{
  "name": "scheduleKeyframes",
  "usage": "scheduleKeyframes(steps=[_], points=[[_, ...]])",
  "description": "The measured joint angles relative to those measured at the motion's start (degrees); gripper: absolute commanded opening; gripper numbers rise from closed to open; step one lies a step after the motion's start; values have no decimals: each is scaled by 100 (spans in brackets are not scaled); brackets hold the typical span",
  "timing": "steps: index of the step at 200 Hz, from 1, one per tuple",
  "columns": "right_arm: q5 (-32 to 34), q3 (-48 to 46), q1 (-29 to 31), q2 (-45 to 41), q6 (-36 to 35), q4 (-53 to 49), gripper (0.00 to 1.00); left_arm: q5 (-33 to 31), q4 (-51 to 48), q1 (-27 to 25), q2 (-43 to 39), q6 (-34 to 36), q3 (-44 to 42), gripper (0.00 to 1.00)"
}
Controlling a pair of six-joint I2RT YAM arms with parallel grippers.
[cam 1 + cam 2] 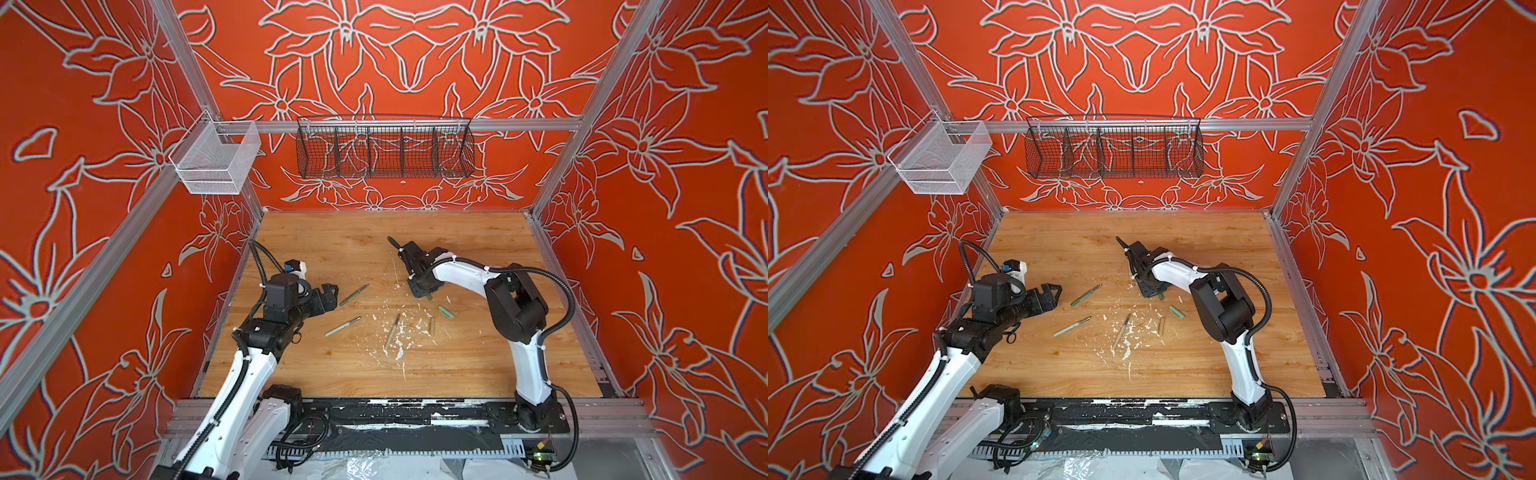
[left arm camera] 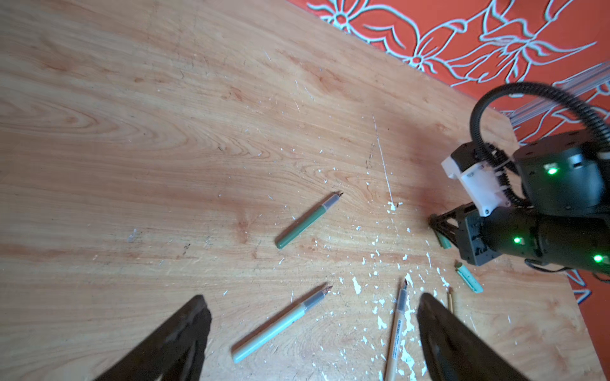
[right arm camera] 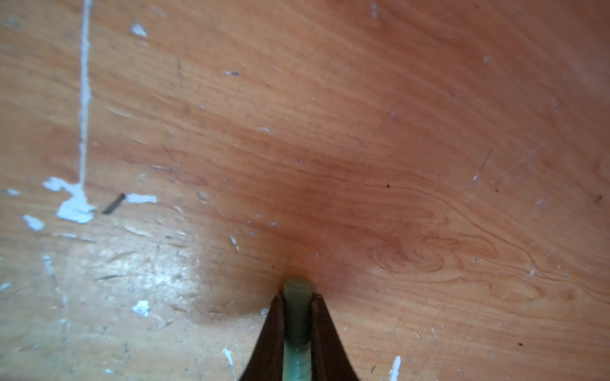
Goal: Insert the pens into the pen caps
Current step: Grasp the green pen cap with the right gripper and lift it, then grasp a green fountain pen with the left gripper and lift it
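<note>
The right jaws pinch the short dark green pen cap [image 3: 297, 293] low over the wooden surface [image 1: 332, 241] near its middle, while the left jaws stand spread by the left edge, apart from the slim dark green pen [image 1: 353, 295], pale green pen [image 1: 342, 326] and tan pen [image 1: 392, 331].

Under right gripper [image 1: 423, 292], dark green cap [image 1: 428, 297] mostly hidden in both top views, only stub showing. Right wrist view: cap blurred, one end cut off. Over by left gripper [image 2: 312, 298], tan cap [image 2: 450, 298] half behind finger [image 2: 445, 333].
</note>
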Motion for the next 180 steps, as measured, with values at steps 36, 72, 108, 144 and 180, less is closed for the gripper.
scheduleKeyframes(steps=[36, 72, 108, 144, 180], points=[[-645, -745, -50, -918, 111, 608, 0, 11, -46, -302, 1152, 317, 472, 97], [-1414, -1731, -229, -2035, 396, 1770, 0, -7, -164, -494, 2144, 748, 968, 97], [-2302, -2887, -586, -2721, 894, 3101, 0, -46, -354, -645, 3145, 1246, 1513, 95], [-2741, -3484, -719, -3088, 1123, 3748, 0, -380, -874, -881, 4374, 1714, 2218, 87], [-2955, -3757, -774, -3580, 1187, 4050, 0, -848, -1200, -1071, 5042, 2011, 2553, 86]])
